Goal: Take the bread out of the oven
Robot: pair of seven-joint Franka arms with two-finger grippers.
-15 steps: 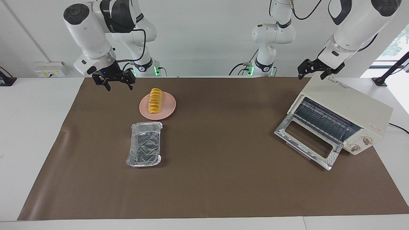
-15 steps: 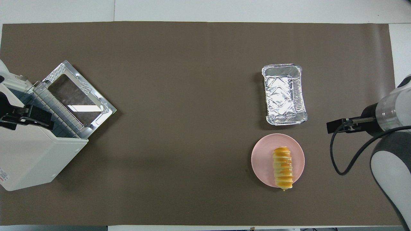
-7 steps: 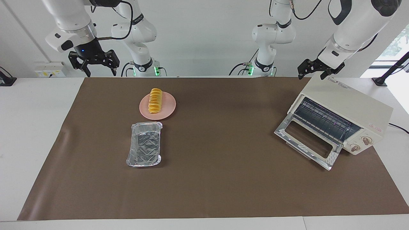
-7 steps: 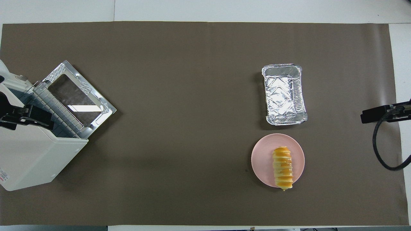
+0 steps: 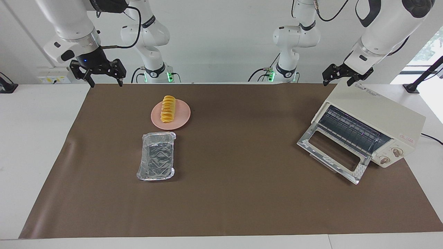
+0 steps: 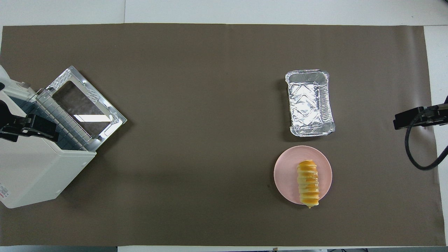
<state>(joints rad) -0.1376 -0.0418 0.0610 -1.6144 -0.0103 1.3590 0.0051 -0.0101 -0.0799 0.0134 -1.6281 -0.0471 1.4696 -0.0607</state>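
Observation:
The bread [image 5: 168,109] [image 6: 308,182], a ridged golden loaf, lies on a pink plate [image 5: 182,114] [image 6: 285,173] toward the right arm's end of the table. The cream oven [image 5: 380,114] [image 6: 35,175] stands at the left arm's end, its glass door [image 5: 332,155] [image 6: 85,101] folded down and its wire rack [image 5: 349,129] bare. My right gripper [image 5: 105,83] [image 6: 407,119] hangs open and empty over the mat's edge, apart from the plate. My left gripper [image 5: 338,82] [image 6: 31,127] waits open over the oven's top.
A crinkled silver foil tray [image 5: 156,156] [image 6: 309,102] lies beside the plate, farther from the robots. A brown mat [image 5: 242,193] covers the white table. A black cable [image 6: 416,154] loops down from the right wrist.
The right gripper has risen and drawn away from the plate toward the right arm's end of the table. The left arm, bread, tray and oven have not moved.

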